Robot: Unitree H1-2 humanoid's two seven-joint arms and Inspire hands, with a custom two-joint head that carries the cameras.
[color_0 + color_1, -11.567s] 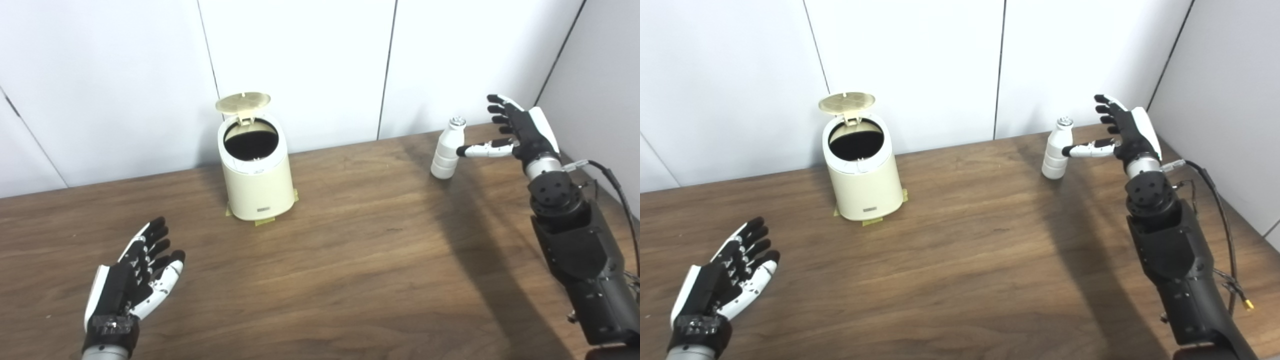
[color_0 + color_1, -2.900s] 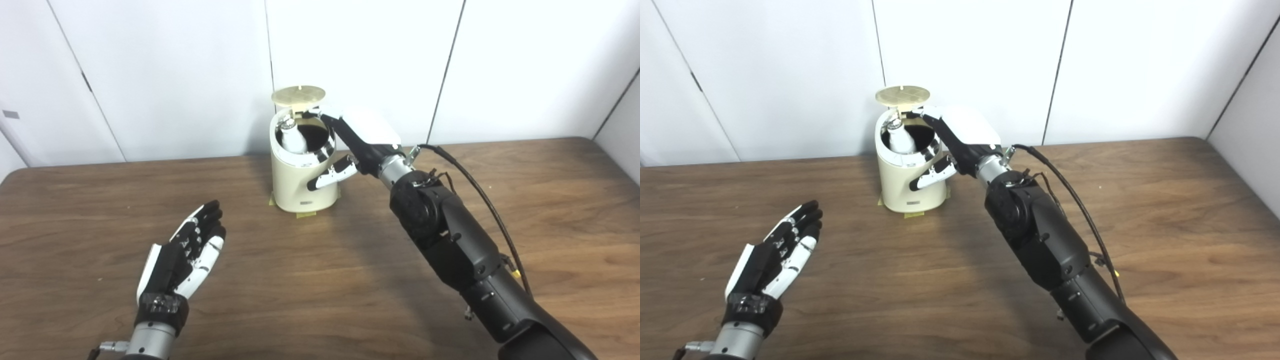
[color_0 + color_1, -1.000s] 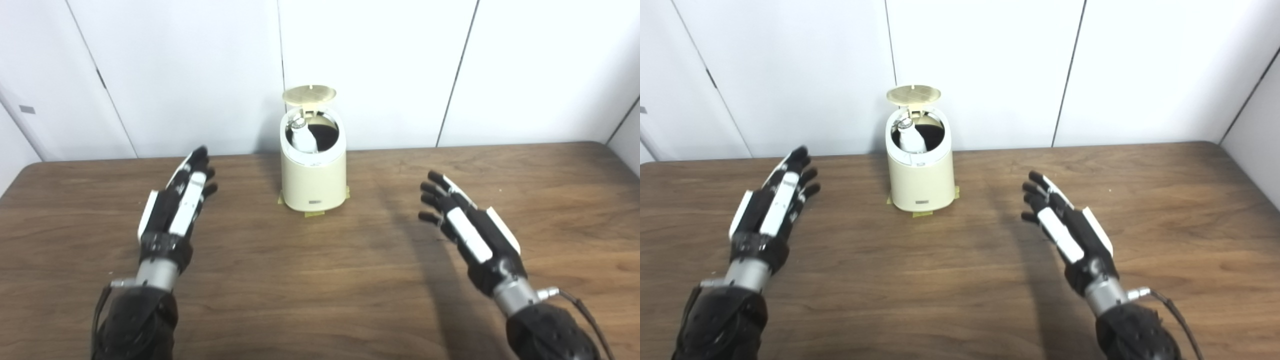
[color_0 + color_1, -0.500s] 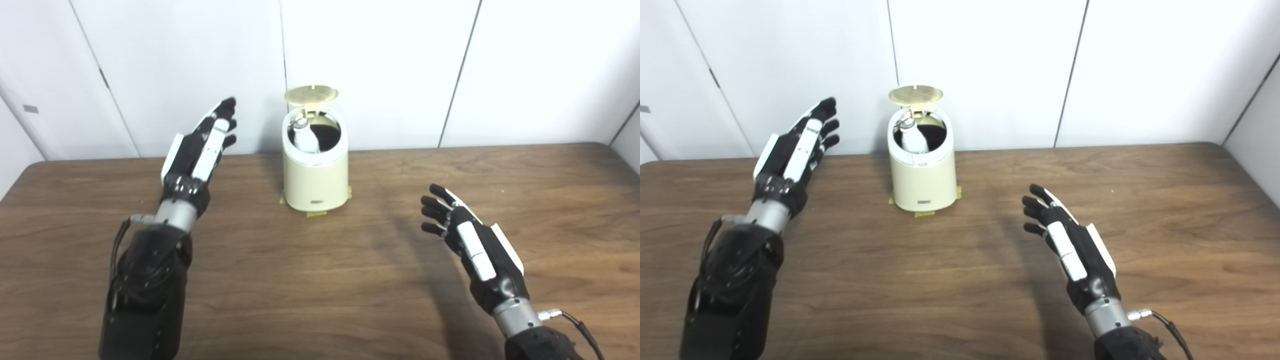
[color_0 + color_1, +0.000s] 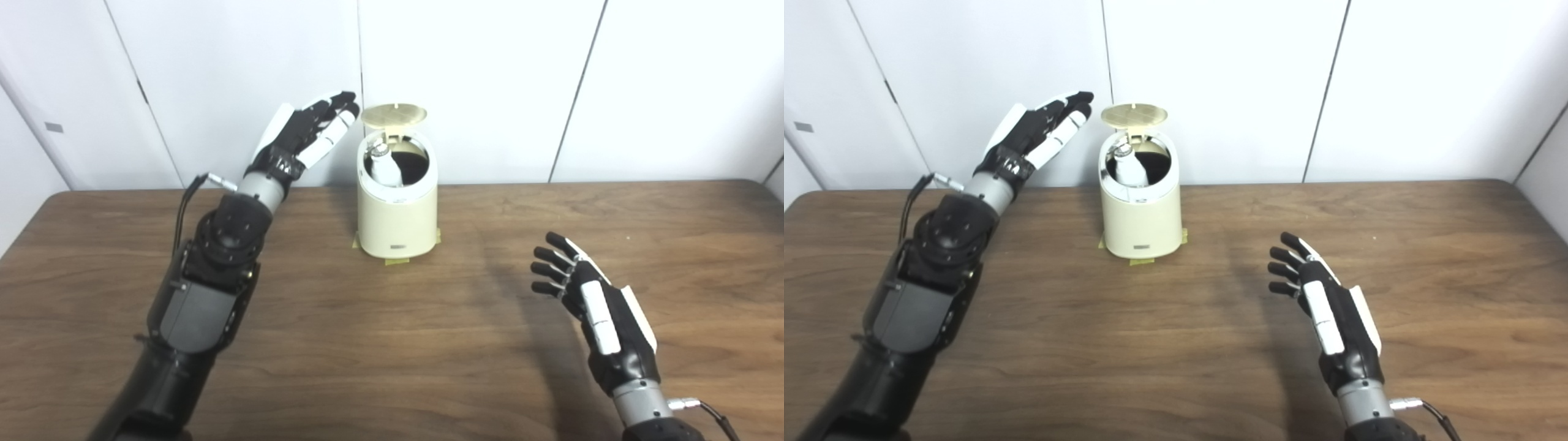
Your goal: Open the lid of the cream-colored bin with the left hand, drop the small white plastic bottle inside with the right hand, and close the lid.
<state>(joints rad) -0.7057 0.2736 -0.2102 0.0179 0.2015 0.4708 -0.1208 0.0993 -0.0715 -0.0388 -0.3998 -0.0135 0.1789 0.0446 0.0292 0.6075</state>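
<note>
Reaching beside raised lid [image 5: 393,114], left robot hand [image 5: 304,133] spread, empty; right robot hand [image 5: 597,312] likewise

The left arm reaches up and forward, its wrist raised; the left hand [image 5: 303,135] is held high, empty, fingers extended and slightly apart. The right hand [image 5: 597,315] hangs low over the table, empty, fingers spread, thumb side up.

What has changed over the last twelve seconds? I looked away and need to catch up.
The right hand carried the small white bottle from the table's right side into the bin, let go and drew back, open. The left hand, open, rose toward the lid. The lid stayed up; the bin stayed put.
</note>
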